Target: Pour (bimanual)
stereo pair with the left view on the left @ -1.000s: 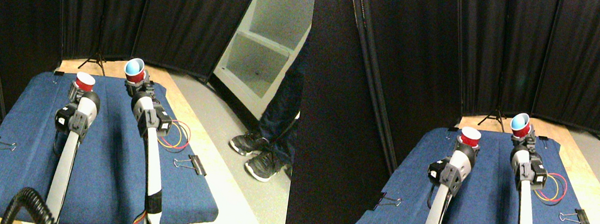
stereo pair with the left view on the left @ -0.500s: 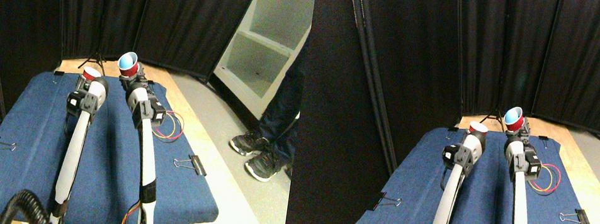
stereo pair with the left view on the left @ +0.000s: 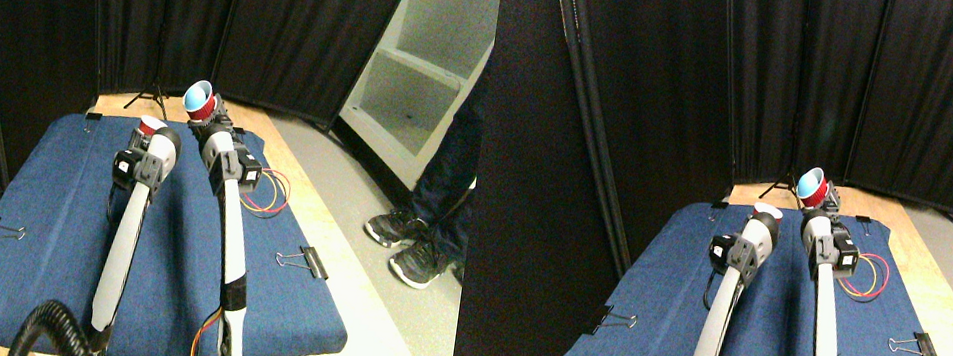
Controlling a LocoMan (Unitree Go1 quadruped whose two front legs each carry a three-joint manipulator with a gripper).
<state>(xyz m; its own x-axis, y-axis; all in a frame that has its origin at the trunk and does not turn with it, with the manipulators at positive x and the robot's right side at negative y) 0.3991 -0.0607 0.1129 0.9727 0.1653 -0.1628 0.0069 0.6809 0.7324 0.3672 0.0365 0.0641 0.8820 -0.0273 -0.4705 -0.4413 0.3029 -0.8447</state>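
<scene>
Blue cloth [stereo pair with the left view on the left: 38, 211] is spread over the bench; above it, one red cup [stereo pair with the left view on the left: 197, 100] is gripped, tilted, by the right end effector [stereo pair with the left view on the left: 208, 120], another [stereo pair with the left view on the left: 147, 127] by the left end effector [stereo pair with the left view on the left: 151, 138]

Both arms reach forward, close together. The left gripper [stereo pair with the left view on the left: 148, 133] sits low. The right gripper [stereo pair with the left view on the left: 208, 115] is higher, just beside it.

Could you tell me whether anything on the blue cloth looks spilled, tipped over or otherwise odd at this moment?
No spill shows on the blue cloth. The cup with the blue inside sits tilted, its mouth leaning left toward the red cup, as a pour would need. A loop of coloured wires hangs from the right arm.
</scene>
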